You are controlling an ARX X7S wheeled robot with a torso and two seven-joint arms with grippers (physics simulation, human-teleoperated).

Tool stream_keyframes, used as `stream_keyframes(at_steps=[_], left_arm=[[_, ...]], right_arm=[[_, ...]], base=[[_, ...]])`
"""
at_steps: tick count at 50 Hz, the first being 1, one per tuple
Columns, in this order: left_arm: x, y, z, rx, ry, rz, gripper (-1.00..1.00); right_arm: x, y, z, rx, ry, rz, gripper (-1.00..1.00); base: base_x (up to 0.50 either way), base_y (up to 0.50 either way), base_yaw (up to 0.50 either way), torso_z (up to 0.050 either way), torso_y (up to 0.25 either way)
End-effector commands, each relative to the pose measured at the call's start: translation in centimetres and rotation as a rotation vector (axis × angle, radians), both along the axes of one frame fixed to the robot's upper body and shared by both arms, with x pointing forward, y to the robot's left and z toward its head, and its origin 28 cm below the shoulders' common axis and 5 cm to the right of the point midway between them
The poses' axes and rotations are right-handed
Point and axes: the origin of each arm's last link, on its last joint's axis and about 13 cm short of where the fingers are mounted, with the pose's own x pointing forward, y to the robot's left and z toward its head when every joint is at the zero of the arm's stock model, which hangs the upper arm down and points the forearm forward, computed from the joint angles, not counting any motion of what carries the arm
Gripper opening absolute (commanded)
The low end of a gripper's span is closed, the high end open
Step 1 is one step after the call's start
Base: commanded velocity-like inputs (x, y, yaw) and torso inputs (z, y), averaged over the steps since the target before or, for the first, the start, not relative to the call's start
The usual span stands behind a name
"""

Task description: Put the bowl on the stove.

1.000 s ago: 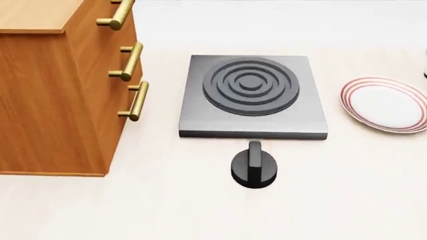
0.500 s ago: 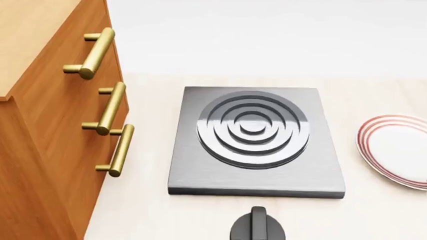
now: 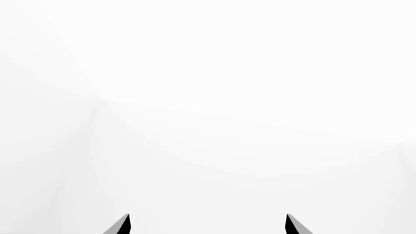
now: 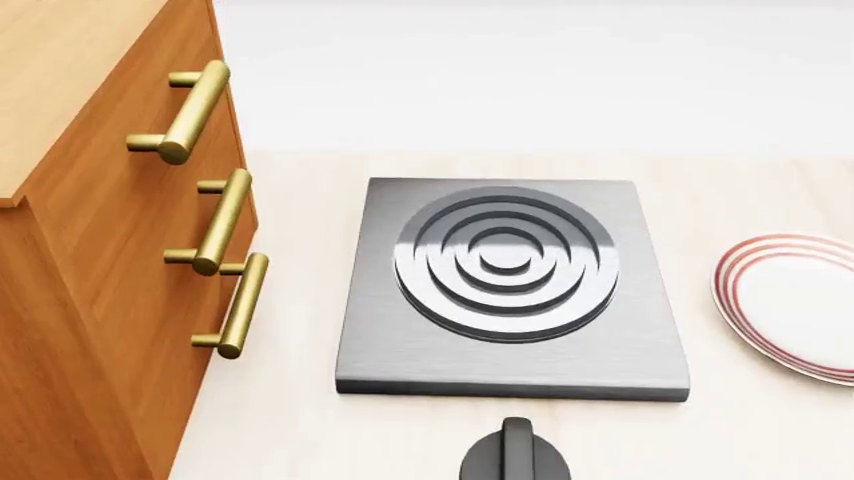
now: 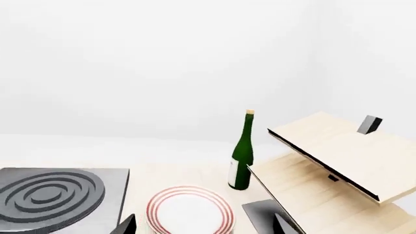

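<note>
The stove point(image 4: 511, 290), a square dark grey slab with one ringed round burner, lies on the pale table in the middle of the head view. It also shows in the right wrist view point(image 5: 55, 195). The bowl is not in any view. My left gripper point(image 3: 208, 224) is open and faces only blank white surroundings. My right gripper point(image 5: 204, 224) is open and empty, hovering well back from the plate, to the right of the stove. Neither arm shows in the head view.
A wooden drawer cabinet point(image 4: 94, 260) with brass handles stands left of the stove. A black knob point(image 4: 514, 455) lies in front of it. A white plate with red rings point(image 4: 794, 305) lies to its right. A green bottle point(image 5: 242, 153) and a wooden shelf rack point(image 5: 331, 165) stand beyond the plate.
The head view moved closer and lower between one second and half a second ago, so the stove looks larger. It has been almost still since.
</note>
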Motion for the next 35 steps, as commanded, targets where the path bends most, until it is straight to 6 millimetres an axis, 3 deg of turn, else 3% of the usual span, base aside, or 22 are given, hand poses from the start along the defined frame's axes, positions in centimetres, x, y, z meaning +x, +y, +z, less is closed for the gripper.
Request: stream_keyframes(at_steps=[1,7,12,21,35], left_arm=[[0.1,0.1,0.0,0.009,-0.022,0.011,1.0],[0.1,0.1,0.0,0.01,-0.021,0.013,1.0],[0.1,0.2,0.0,0.009,-0.02,0.015,1.0],[0.2,0.2,0.1,0.009,-0.02,0.02,1.0],[0.2,0.2,0.0,0.012,-0.016,0.019,1.0]], right_arm=[[-0.3,-1.3,3.6,-0.089,0.145,0.071,1.0],[-0.4,-2.8,6.8,-0.182,0.273,0.111,1.0],[-0.5,-3.6,7.4,-0.142,0.36,0.169,1.0],[-0.2,-4.5,5.9,0.031,0.485,0.256,1.0],[-0.1,-4.9,3.6,0.117,0.57,0.249,1.0]], base=[[0.0,0.0,0.0,0.0,0.0],[0.0,0.0,0.0,0.0,0.0],[0.0,0.0,0.0,0.0,0.0],[0.0,0.0,0.0,0.0,0.0],[0.0,0.0,0.0,0.0,0.0]])
